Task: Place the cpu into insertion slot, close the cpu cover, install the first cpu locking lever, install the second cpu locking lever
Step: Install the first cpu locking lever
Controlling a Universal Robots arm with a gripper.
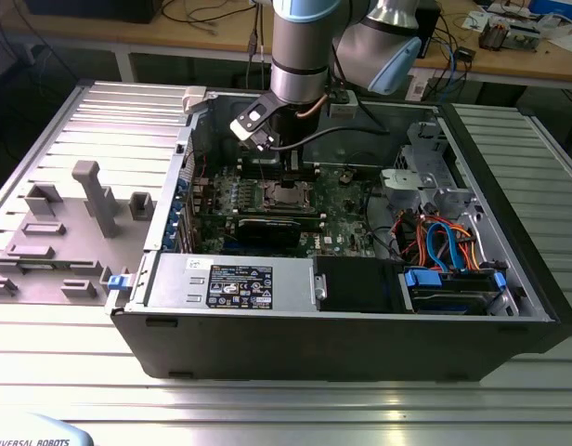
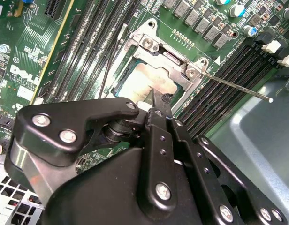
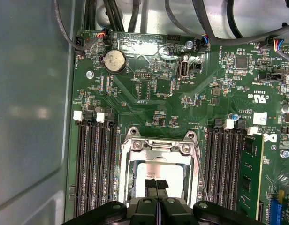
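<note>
First wrist view: the cpu (image 3: 151,169), shiny silver-grey top, lying flat inside the insertion slot (image 3: 124,161). Over it the cpu cover (image 3: 156,146), already folded down, chip top visible through the square window. Same arrangement in the second wrist view: cpu (image 2: 142,80) under the cover (image 2: 171,60).

Directly above the chip the gripper (image 3: 156,184), jaws together with nothing between them. Tips very close to the metal top, perhaps touching it, hard to judge from this angle. In the second wrist view the gripper (image 2: 159,101) pointing at the chip's edge.

Beside the socket, two thin levers. The bright lever (image 2: 233,85) not latched, sticking out sideways over the memory slots (image 2: 229,65). The dark lever (image 2: 112,58) lying along the opposite side of the socket.

Exterior view: insertion slot (image 1: 288,193) near the middle of the green motherboard (image 1: 346,200), inside the open computer case (image 1: 314,348). Robot arm (image 1: 300,46) coming down from twelve o'clock.

- At six o'clock of the socket, a long black card (image 1: 267,228).
- At about four o'clock, a bundle of blue and orange cables (image 1: 439,237).
- At seven o'clock, the power supply (image 1: 226,279) with a label.
- At nine o'clock, outside the case, a grey fixture (image 1: 93,195) on the ribbed metal table (image 1: 286,409).
</note>
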